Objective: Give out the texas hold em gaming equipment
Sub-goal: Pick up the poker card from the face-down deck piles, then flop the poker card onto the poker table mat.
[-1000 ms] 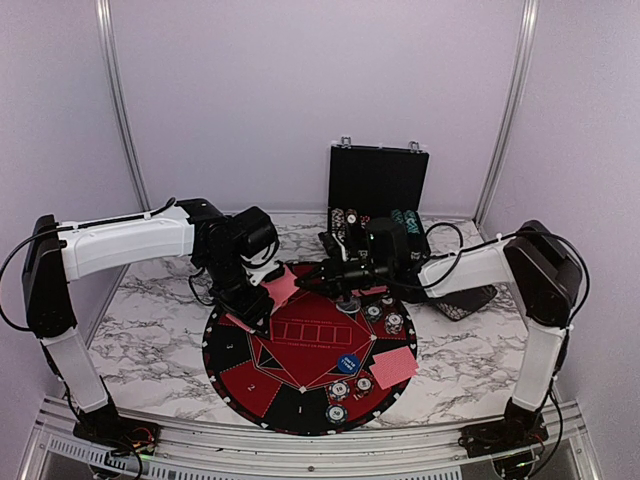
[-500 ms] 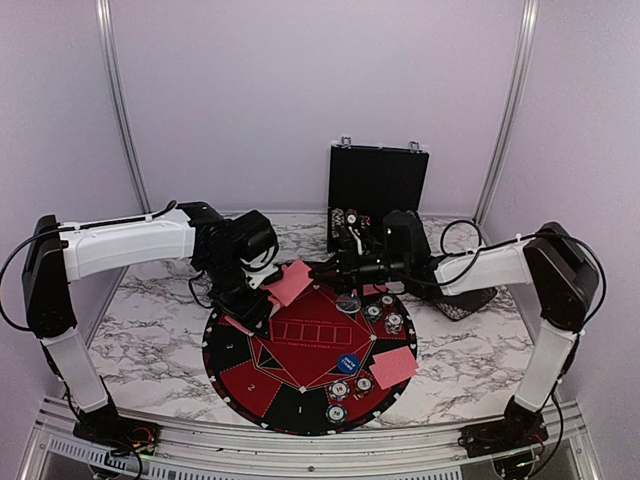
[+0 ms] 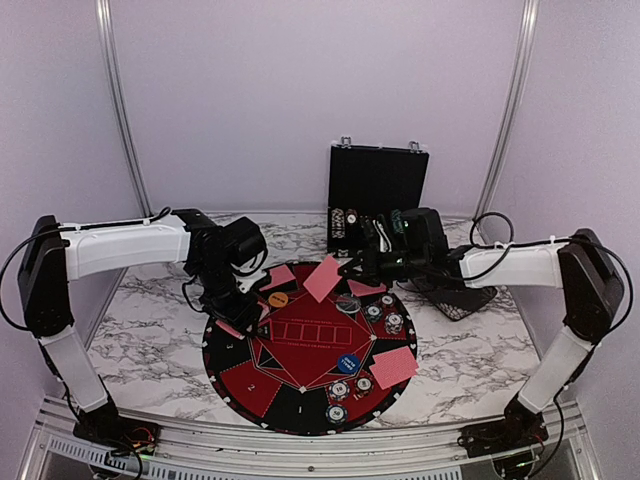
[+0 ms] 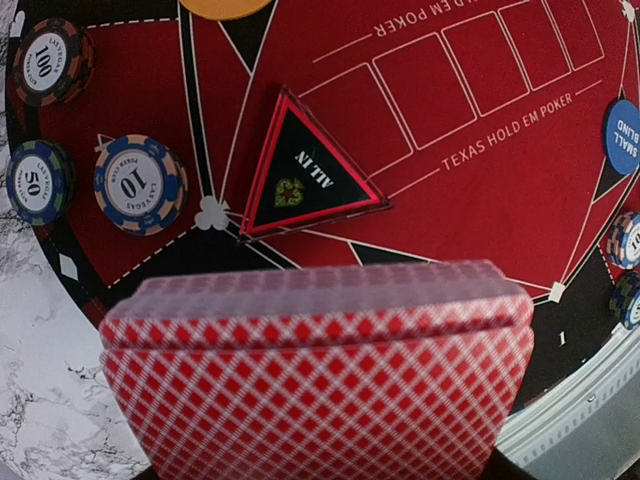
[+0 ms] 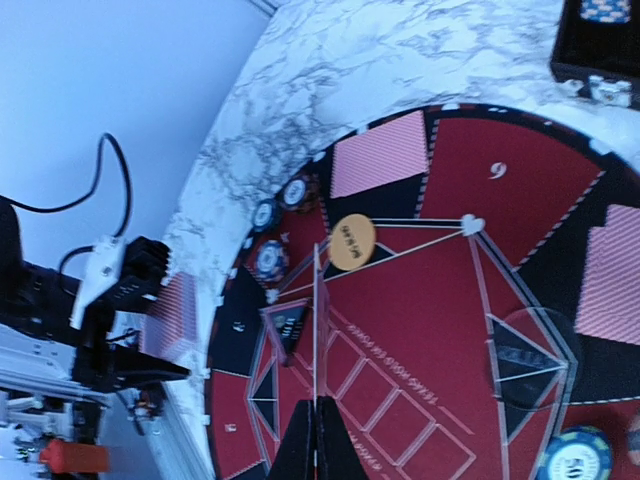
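Right gripper [image 5: 318, 428] clenched on single red-backed playing card [image 3: 322, 277]; card tilted in air over far edge of big round red-and-black mat [image 3: 262, 392]. Left gripper [image 3: 238, 316] grasping thick deck of red-backed cards [image 4: 315, 385] above left side of mat. Orange button disc [image 5: 352, 242], blue button disc [image 3: 349, 364] and small striped-edge poker chips [image 4: 140, 184] lying on mat.

Even bright light, soft shadows, near playing cards [image 4: 315, 385] blurred, edge-on card [image 5: 318, 320] a faint streak
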{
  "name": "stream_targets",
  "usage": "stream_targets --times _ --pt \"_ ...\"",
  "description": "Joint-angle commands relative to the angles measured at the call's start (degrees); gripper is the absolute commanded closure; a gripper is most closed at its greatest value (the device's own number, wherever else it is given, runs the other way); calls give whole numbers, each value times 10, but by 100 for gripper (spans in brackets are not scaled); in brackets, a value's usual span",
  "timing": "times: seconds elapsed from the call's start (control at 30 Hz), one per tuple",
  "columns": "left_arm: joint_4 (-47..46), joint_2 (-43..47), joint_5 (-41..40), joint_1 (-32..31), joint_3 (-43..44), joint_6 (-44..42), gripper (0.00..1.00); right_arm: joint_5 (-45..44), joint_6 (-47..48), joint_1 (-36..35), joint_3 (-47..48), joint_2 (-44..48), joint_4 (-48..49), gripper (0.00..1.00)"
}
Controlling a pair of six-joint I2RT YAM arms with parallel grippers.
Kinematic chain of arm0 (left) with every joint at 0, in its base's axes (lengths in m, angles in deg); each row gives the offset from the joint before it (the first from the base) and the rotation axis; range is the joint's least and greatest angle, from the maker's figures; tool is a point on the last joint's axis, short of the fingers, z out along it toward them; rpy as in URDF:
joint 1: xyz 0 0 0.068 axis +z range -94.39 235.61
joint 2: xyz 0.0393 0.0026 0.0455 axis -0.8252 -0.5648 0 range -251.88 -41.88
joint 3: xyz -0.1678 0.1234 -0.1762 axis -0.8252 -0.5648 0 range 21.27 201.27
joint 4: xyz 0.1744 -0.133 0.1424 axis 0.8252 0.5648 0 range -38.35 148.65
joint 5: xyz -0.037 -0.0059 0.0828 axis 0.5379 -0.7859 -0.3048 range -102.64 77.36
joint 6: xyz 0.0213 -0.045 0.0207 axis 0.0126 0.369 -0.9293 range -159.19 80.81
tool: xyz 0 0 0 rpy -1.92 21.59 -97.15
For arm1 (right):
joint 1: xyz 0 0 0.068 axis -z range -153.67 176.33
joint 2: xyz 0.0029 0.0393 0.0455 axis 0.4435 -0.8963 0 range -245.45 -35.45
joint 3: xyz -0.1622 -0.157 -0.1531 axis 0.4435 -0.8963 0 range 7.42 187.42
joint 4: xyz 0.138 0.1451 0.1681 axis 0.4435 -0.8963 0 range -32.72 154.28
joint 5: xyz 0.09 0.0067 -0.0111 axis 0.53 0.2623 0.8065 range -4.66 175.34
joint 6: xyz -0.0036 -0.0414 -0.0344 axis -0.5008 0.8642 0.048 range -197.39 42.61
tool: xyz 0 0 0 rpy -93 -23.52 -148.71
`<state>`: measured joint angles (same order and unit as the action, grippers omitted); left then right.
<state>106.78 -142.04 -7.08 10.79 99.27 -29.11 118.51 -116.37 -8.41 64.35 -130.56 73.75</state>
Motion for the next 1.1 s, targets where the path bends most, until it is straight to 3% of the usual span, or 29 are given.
stream_targets --times 0.0,0.23,0.6,0.9,1.07 --pt "-17 26 10 11 -10 2 50 -166 175 -18 26 27 -139 100" --pt "-18 31 11 19 -13 2 50 -351 291 -97 36 17 -148 100" --pt "-18 37 8 24 -21 2 50 -553 442 -228 48 -36 -84 100" --pt "-17 39 10 25 -21 2 50 -580 484 -286 53 -84 -65 100" --pt "-17 39 11 25 -21 2 50 -516 473 -296 43 -75 -71 87"
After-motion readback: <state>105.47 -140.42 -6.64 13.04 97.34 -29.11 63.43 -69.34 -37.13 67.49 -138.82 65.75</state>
